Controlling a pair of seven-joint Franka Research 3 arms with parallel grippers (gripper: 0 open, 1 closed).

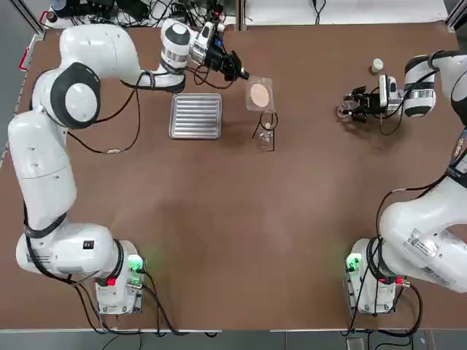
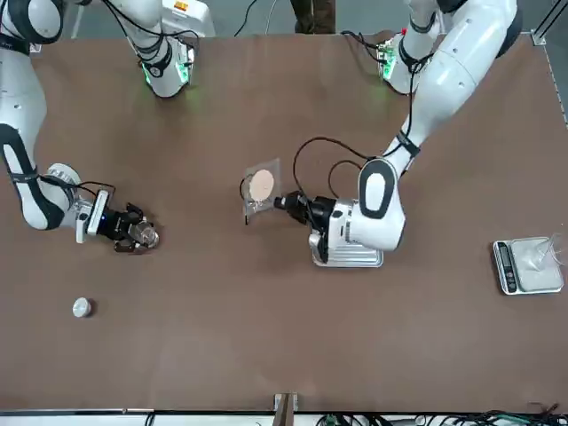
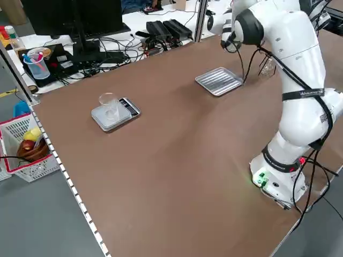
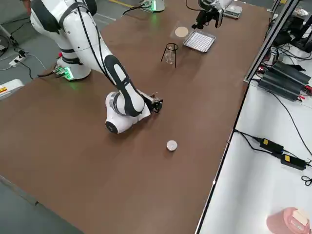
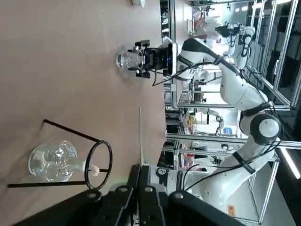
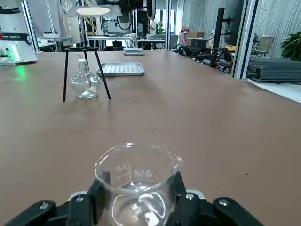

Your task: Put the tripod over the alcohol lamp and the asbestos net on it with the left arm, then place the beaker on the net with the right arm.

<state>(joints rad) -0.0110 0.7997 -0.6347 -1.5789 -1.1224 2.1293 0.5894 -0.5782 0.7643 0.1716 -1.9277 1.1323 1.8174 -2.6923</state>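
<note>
The black tripod (image 1: 267, 133) stands over the clear alcohol lamp (image 1: 266, 136) near the table's middle; both also show in the right wrist view as tripod (image 6: 86, 70) and lamp (image 6: 84, 83). My left gripper (image 1: 241, 74) is shut on one edge of the asbestos net (image 1: 260, 95), holding it level in the air just beyond and above the tripod's ring. The net (image 5: 140, 134) appears edge-on in the left wrist view. At the right, low over the table, my right gripper (image 1: 349, 106) is shut on the glass beaker (image 6: 137, 182).
A ribbed silver tray (image 1: 195, 115) lies left of the tripod. A small white cap (image 1: 376, 65) sits beyond the right gripper. A scale (image 3: 114, 114) with a clear cup (image 3: 109, 103) on it stands at the robot's far left. Cables and equipment line the far edge.
</note>
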